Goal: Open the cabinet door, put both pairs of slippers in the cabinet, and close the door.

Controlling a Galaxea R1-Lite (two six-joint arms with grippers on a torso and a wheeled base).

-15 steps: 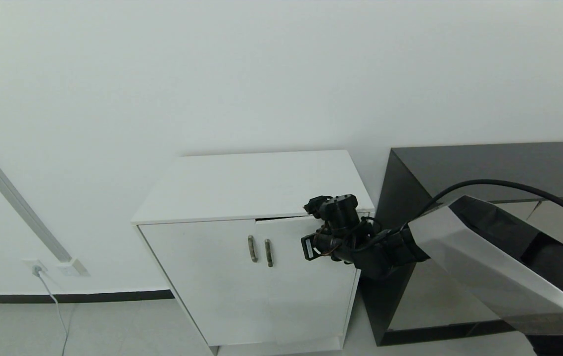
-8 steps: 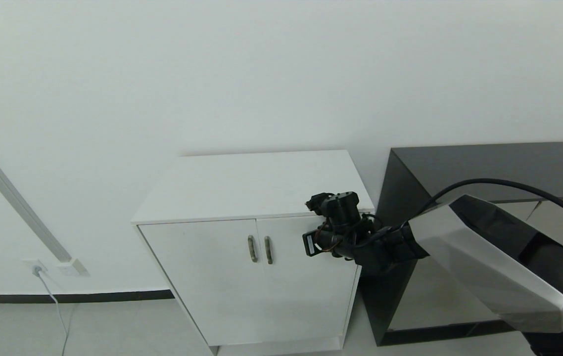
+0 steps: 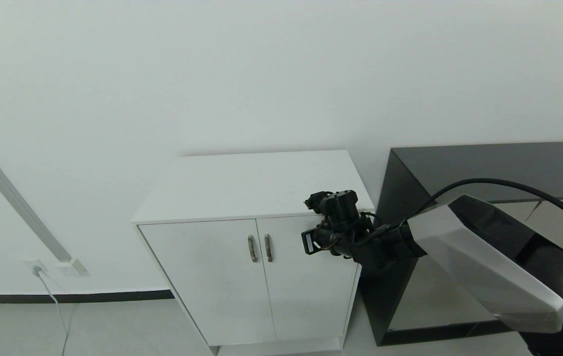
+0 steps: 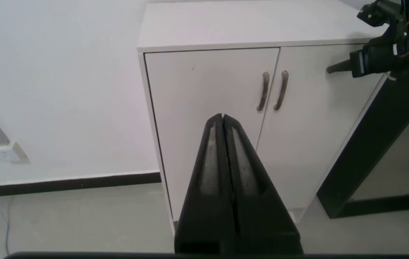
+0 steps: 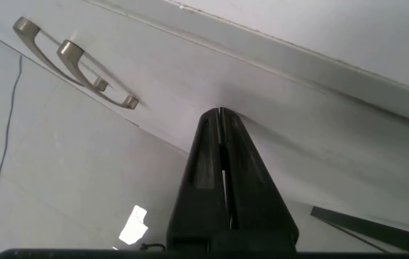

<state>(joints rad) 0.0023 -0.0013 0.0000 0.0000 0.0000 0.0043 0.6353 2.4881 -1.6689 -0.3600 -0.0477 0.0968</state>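
Observation:
The white cabinet (image 3: 257, 185) stands against the wall with both doors shut flush. Its two metal handles (image 3: 259, 248) sit side by side at the middle seam. My right gripper (image 3: 306, 243) is shut, its tip pressed on the right door (image 3: 306, 287) near the upper part; in the right wrist view the closed fingers (image 5: 221, 144) meet the door panel beside the handles (image 5: 75, 57). My left gripper (image 4: 222, 122) is shut and holds nothing, hanging back in front of the cabinet's left door (image 4: 204, 108). The left wrist view also shows the right gripper (image 4: 342, 67) against the right door.
A black low sideboard (image 3: 459, 163) stands just off the cabinet's right side. A wall socket with a cable (image 3: 37, 270) is low on the wall at the left, under a slanting trunking strip (image 3: 9, 195). Grey floor (image 3: 88, 326) lies open in front.
The right door stood slightly ajar with a gap at its top; my right gripper has pushed it in and it now sits flush.

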